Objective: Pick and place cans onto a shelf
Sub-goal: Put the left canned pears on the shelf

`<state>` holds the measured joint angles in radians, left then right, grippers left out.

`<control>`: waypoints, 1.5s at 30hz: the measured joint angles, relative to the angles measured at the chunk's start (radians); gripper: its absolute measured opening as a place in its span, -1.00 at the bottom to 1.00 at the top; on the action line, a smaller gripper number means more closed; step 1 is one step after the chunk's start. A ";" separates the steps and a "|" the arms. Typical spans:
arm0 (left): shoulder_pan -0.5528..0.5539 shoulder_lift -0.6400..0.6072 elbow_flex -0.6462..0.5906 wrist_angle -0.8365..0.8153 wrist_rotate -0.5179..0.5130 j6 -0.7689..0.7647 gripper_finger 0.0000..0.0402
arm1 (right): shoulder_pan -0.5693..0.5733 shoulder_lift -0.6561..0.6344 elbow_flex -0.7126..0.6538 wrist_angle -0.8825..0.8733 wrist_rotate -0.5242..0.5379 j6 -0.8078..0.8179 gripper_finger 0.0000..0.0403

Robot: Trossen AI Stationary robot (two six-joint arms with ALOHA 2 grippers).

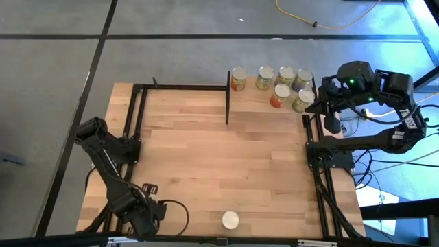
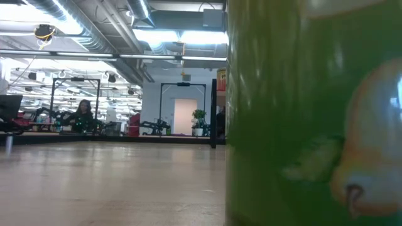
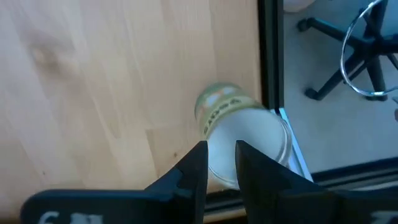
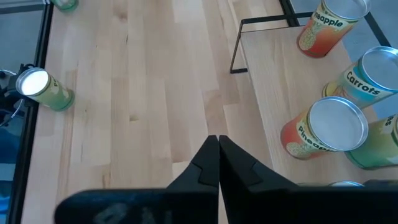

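Note:
One of two green-labelled cans off the shelf stands upright on its base near the table's front edge; it fills the right of the low view [image 2: 301,113] and shows in the right wrist view [image 4: 43,90]. My left gripper [image 3: 221,163] is open above the table, left of this can [image 3: 242,130], apart from it. Several cans [image 1: 280,96] stand on the shelf [image 1: 254,106] at the far right. Among them are pineapple [image 4: 323,130] and carrots [image 4: 367,74] tins. My right gripper [image 4: 217,149] is shut, raised beside the shelf's right end, holding nothing.
A black upright open frame stands at the shelf's left end. A thin black frame [image 1: 137,116] runs along the table's left and far sides, and its rail [image 3: 270,62] lines the edge beside the two cans off the shelf. Bare wood [image 1: 226,158] lies between these cans and the shelf.

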<state>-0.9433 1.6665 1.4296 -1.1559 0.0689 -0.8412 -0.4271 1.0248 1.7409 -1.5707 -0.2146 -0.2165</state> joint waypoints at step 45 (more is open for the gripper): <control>-0.036 -0.003 -0.166 0.105 0.000 -0.048 -0.63 | 0.000 0.000 0.000 0.000 0.000 0.001 -0.98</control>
<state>-0.9798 1.6630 1.2638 -1.0508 0.0693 -0.8890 -0.4267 1.0248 1.7409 -1.5711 -0.2146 -0.2153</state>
